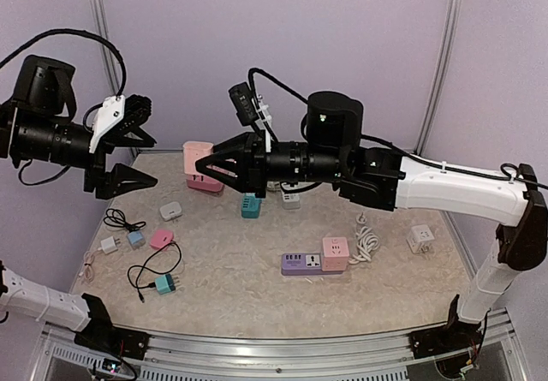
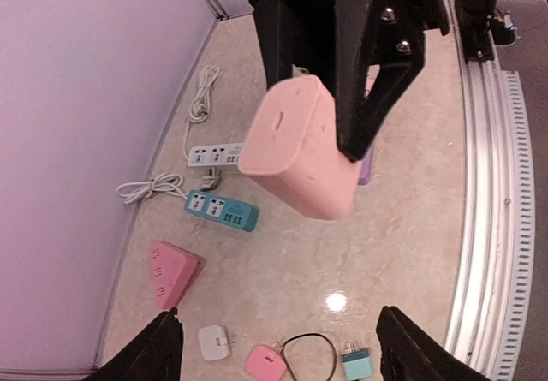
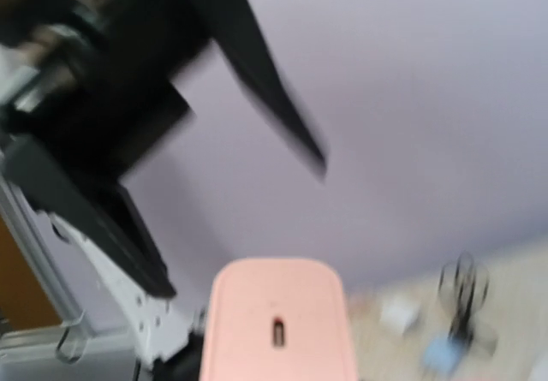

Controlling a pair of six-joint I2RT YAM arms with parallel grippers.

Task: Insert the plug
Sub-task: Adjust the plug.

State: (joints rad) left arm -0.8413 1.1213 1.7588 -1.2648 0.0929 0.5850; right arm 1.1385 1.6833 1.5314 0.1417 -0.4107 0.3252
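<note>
No readable text anywhere; the pink plug (image 2: 295, 145) looks unmarked, though one view is blurred

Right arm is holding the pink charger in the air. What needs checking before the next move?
1. Right gripper shut on the pink charger: ok, the jaws clamp its sides.
2. Left gripper open and apart from the charger: ok.
3. Prongs facing the right way for insertion: cannot tell, the prongs are hidden.
4. Purple power strip, a likely target, lying flat with nothing over its socket face: no, a pink cube adapter sits over its right end.
5. White cord off the strip's sockets: ok, it lies beside the strip.
</note>
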